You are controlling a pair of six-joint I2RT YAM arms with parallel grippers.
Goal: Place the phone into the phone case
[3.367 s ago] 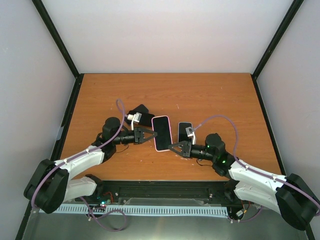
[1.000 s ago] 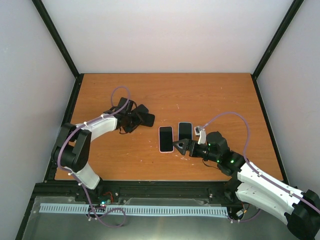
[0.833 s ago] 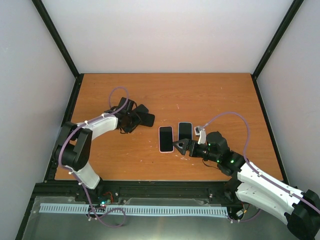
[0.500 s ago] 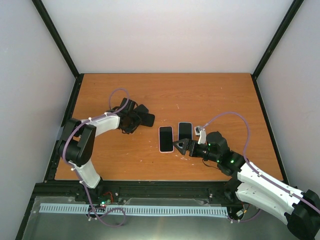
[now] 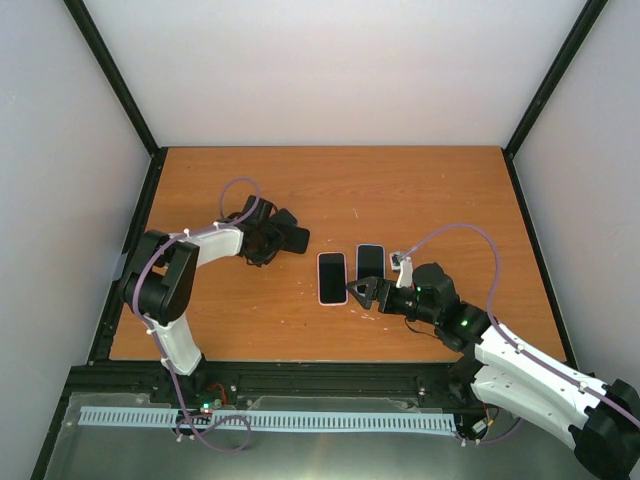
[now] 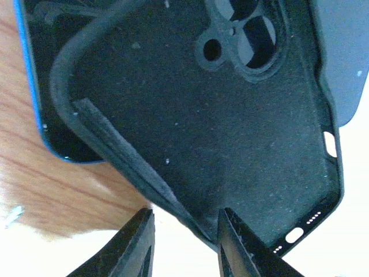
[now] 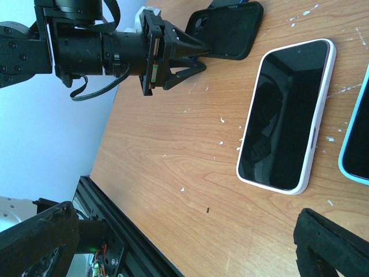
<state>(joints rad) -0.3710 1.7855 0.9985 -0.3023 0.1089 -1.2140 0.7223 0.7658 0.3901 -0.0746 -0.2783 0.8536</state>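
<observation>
Left gripper (image 6: 185,214): straddled rim of black case (image 6: 230,127); clamp unclear.
Right gripper (image 5: 362,291): fingers stood wide apart.
Black case: soft rim might fold, slipping free.

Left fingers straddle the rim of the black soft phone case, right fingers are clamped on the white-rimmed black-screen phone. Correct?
Wrong on the right side. The right fingers are wide open, not clamped on the white-rimmed black-screen phone, which lies flat and free on the wooden table; the right wrist view shows it. The left fingers do straddle the rim of the black soft phone case.
</observation>
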